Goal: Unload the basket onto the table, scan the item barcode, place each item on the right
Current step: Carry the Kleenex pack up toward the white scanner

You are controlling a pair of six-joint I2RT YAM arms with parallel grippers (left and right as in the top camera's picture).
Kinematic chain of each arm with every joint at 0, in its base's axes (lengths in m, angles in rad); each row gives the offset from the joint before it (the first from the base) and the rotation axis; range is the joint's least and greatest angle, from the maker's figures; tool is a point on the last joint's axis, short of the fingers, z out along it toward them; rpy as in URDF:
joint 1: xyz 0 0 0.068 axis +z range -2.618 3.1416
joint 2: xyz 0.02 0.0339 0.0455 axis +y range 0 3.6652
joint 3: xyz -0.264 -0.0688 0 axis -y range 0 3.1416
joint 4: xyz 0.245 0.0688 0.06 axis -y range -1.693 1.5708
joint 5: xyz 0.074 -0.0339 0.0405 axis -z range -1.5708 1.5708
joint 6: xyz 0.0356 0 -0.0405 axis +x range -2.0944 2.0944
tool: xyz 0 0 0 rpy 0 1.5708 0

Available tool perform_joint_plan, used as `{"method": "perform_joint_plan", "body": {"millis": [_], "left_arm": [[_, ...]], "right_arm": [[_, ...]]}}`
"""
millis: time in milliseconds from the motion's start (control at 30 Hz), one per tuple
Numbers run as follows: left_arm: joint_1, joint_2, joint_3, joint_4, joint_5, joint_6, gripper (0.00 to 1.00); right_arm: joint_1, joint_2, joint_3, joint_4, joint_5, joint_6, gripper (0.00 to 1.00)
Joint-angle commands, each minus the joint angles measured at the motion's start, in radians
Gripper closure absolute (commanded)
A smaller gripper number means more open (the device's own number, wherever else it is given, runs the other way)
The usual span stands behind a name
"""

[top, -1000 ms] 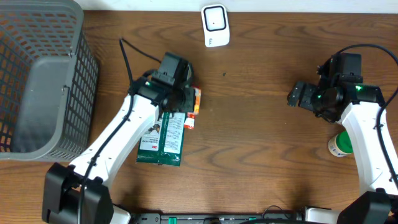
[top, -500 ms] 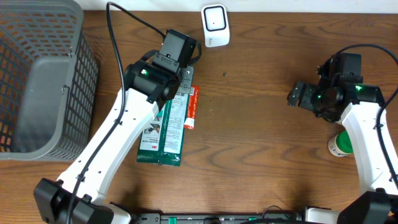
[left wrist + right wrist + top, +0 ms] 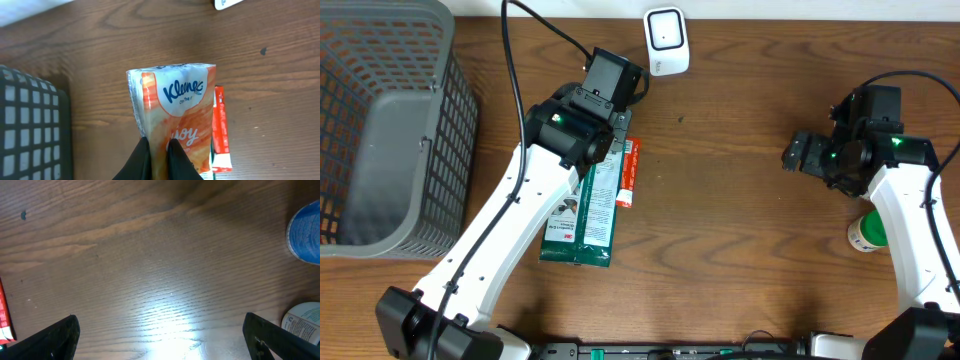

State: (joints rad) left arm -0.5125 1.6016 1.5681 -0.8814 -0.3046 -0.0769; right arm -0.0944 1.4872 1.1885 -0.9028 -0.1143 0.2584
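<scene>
Orange tissue pack (image 3: pixel 175 115) was clamped in my left end effector (image 3: pixel 159 150), long axis toward scanner (image 3: pixel 666 40) at tabletop's far edge; right end effector (image 3: pixel 162 337) gaped, farther off.

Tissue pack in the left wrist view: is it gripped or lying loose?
Gripped. The left hand is pinched shut on the orange Kleenex pack at its lower edge, its two black fingers squeezing the wrapper.

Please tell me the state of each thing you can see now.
Kleenex pack: held by the left gripper.
left gripper: shut on the Kleenex pack.
right gripper: open, holding nothing.
green packet: lying flat on the table.
red strip: lying flat beside the green packet.
</scene>
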Motion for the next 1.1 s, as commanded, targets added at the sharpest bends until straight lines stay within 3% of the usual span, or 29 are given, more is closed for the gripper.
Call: {"method": "perform_joint_plan", "body": {"millis": [0, 367, 633, 933, 1067], "left_arm": [[-0.013, -0.016, 0.022, 0.004, -0.030, 0.060, 0.93], [-0.069, -0.016, 0.022, 0.004, -0.152, 0.081, 0.93], [-0.081, -0.016, 0.022, 0.004, -0.153, 0.093, 0.93], [-0.125, -0.016, 0.022, 0.034, -0.154, 0.209, 0.93], [-0.142, -0.016, 0.022, 0.079, -0.154, 0.317, 0.93]], "right_arm": [[-0.003, -0.008, -0.003, 0.002, 0.009, -0.009, 0.01], [-0.003, -0.008, -0.003, 0.001, 0.009, -0.009, 0.01], [-0.003, -0.008, -0.003, 0.001, 0.009, -0.009, 0.01], [-0.003, -0.008, -0.003, 0.001, 0.009, -0.009, 0.01], [-0.003, -0.008, -0.003, 0.001, 0.009, -0.009, 0.01]]}}
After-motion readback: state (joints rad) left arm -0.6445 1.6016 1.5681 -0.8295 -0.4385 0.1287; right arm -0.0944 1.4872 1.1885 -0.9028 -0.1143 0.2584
